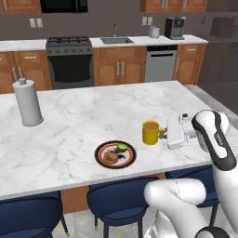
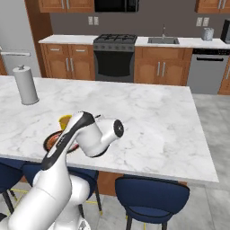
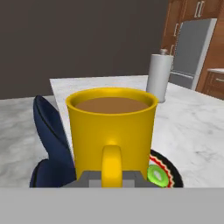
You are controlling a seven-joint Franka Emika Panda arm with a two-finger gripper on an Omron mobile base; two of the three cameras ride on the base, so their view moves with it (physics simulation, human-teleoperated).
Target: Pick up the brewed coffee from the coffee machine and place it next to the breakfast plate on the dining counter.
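The brewed coffee (image 1: 150,132), a yellow mug full of brown liquid, stands upright at the dining counter (image 1: 93,116), just right of the breakfast plate (image 1: 115,154). My gripper (image 1: 162,135) reaches in from the right and is shut on the mug's handle. In the hand view the mug (image 3: 111,127) is close up, its handle pinched between my fingertips (image 3: 89,178), and the plate (image 3: 168,173) peeks out behind it. I cannot tell whether the mug's base touches the slab. The coffee machine (image 1: 174,28) stands far back on the rear worktop.
A grey paper-towel roll (image 1: 28,102) stands at the counter's left end. Blue stools (image 1: 118,200) line the near edge below my arm. A silver toaster (image 1: 154,31), sink and stove sit along the back wall.
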